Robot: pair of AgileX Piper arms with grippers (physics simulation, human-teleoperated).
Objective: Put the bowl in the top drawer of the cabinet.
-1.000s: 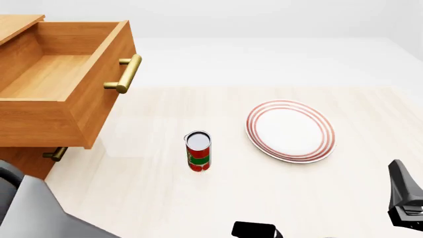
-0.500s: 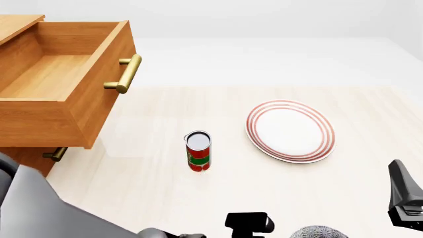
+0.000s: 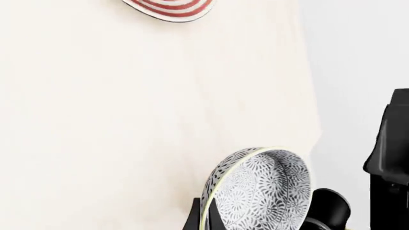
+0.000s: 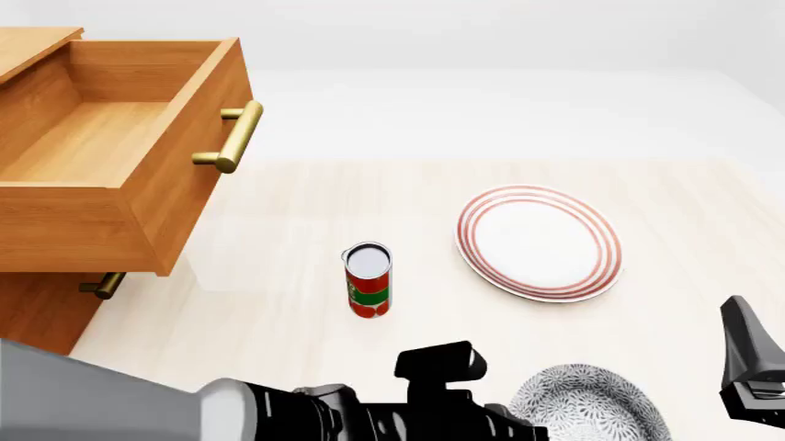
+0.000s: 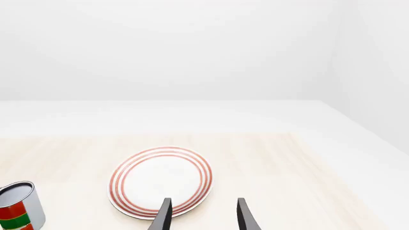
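**Bright, even simulator light, sharp throughout**

All three views are evenly and brightly lit, with no blur or edge distortion. The pale tabletop (image 4: 282,349) looks almost washed out, with only faint, soft shadows. A mild sheen shows on the brass handle (image 4: 233,138) and the can (image 4: 368,280) rim.

My pale wooden tabletop (image 4: 294,367) carries a red-and-green tin can (image 4: 368,280) standing upright, with a flat white red-ringed plate (image 4: 540,243) lying nearby.
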